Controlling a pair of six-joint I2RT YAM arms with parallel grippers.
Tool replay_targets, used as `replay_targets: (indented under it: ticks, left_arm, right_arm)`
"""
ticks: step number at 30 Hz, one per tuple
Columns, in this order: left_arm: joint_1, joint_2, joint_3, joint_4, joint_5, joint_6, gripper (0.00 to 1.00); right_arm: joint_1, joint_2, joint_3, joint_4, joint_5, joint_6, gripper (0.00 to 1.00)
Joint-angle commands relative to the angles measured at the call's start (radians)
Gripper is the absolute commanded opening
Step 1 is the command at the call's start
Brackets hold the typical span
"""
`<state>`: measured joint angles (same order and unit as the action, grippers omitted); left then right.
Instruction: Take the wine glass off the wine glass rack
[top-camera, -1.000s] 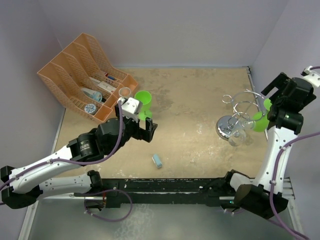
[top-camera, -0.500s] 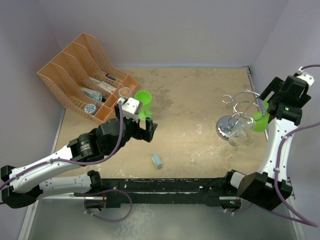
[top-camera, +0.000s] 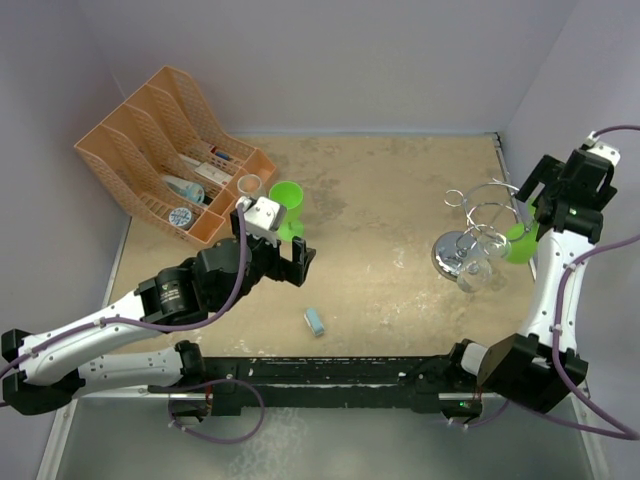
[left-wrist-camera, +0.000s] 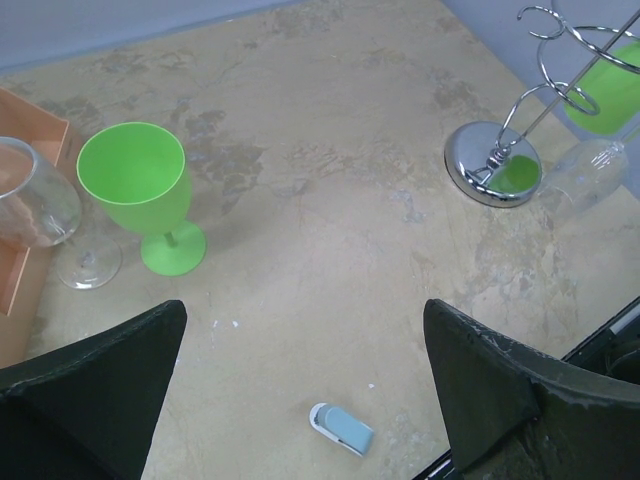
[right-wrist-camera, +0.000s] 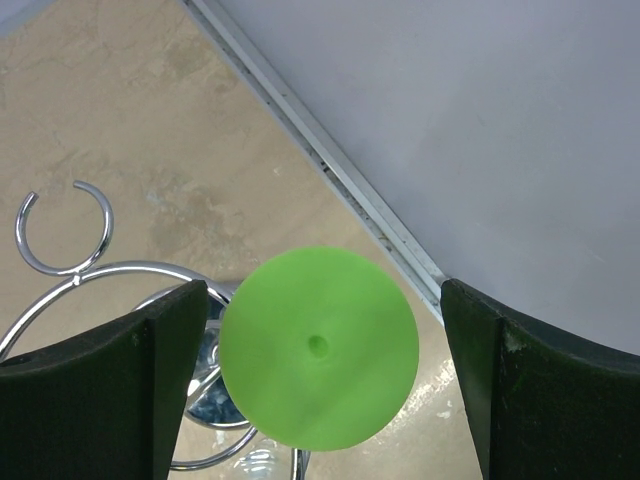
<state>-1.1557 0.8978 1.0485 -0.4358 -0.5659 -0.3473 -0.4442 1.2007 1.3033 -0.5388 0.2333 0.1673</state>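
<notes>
The chrome wine glass rack (top-camera: 470, 225) stands at the right of the table on its round mirror base (left-wrist-camera: 492, 165). Two wine glasses hang on it upside down: a green one (top-camera: 520, 244) on the right side and a clear one (top-camera: 478, 269) in front. My right gripper (top-camera: 534, 194) is open and hovers above the green glass. In the right wrist view its round green foot (right-wrist-camera: 318, 345) lies between my spread fingers (right-wrist-camera: 110, 390), untouched. Open too is my left gripper (top-camera: 293, 262), over the table's middle and holding nothing.
A green wine glass (left-wrist-camera: 135, 185) and a clear one (left-wrist-camera: 35, 210) stand upright by the orange file organizer (top-camera: 165, 150) at the back left. A small blue-and-white object (top-camera: 315, 322) lies near the front. The right wall (right-wrist-camera: 480, 120) is close behind the rack.
My right arm has come down, bringing its gripper over the green glass. The left arm has not moved.
</notes>
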Motion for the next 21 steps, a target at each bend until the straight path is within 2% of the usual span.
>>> replay_targets:
  ticks: [1, 11, 14, 21]
  left_arm:
    - [-0.013, -0.015, -0.005, 0.028, -0.021, 0.015, 1.0]
    - [-0.017, -0.015, -0.005, 0.028, -0.032, 0.018, 1.0]
    - [-0.019, -0.016, -0.005, 0.028, -0.032, 0.019, 1.0]
    - [-0.019, -0.015, -0.005, 0.028, -0.032, 0.017, 1.0]
  right_arm:
    - [-0.001, -0.006, 0.042, 0.033, -0.04, -0.031, 1.0]
    - [-0.001, 0.005, 0.039, 0.029, -0.059, -0.036, 1.0]
    - [-0.001, 0.011, 0.037, 0.029, -0.069, -0.03, 0.96]
    - [-0.001, -0.005, 0.024, 0.015, -0.143, 0.035, 0.95]
